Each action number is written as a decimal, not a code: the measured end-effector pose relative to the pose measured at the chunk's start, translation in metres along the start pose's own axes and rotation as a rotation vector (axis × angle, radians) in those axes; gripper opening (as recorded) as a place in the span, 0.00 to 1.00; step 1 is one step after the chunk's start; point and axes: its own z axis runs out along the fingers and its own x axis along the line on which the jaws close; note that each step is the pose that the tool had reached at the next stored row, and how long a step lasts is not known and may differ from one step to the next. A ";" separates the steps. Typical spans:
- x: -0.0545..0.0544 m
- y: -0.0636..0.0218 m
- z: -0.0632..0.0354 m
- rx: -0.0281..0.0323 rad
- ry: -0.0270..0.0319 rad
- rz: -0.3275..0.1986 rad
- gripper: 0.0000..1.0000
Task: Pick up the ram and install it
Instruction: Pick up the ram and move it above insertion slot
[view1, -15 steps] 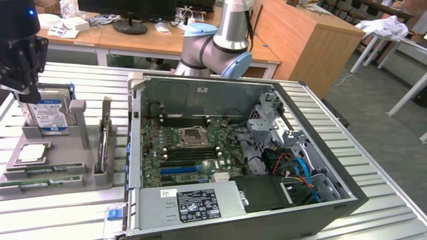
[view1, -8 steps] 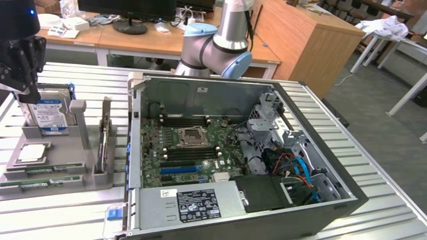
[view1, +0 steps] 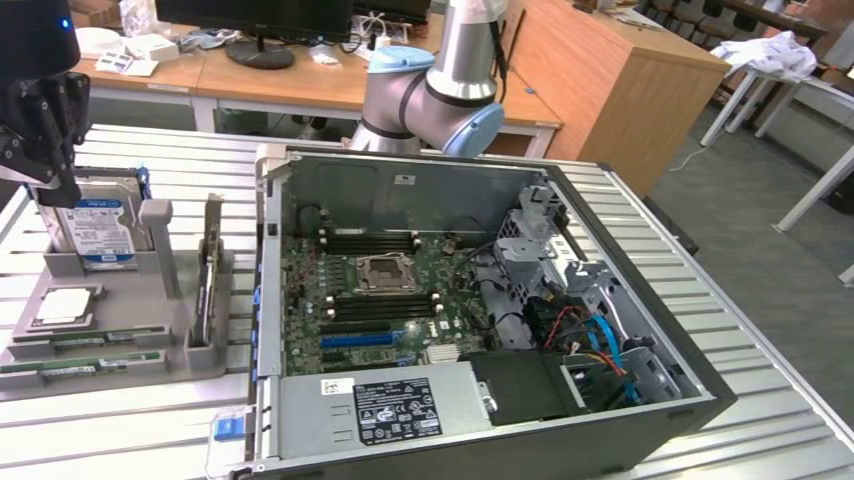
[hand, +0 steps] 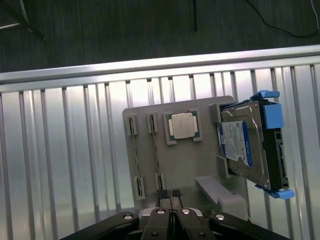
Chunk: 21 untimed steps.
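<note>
Claw (hand: 168, 195) closed, fingers pressed together with nothing between them, hanging over one end of a grey parts tray (hand: 185, 165). Thin green ram (hand: 155, 150) standing on edge in a tray slot, ungripped, just beside a square processor chip (hand: 182, 125); 1 more stick (hand: 136, 155) in the next slot along. Silver hard drive (hand: 245, 145) with blue rails upright on the chip's other side. Open computer case (view1: 667, 400) at the exterior view's right, motherboard (view1: 387, 300) exposed inside.

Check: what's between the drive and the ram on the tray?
A CPU, seated in the tray, lies between the drive and the ram. Both views show it.
</note>
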 end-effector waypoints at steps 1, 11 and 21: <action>0.000 0.0000 0.0000 0.0000 0.0000 0.000 0.11; 0.000 0.0000 0.0000 0.0000 -0.0001 0.000 0.11; 0.000 -0.0001 0.0032 0.0003 -0.0004 0.000 0.30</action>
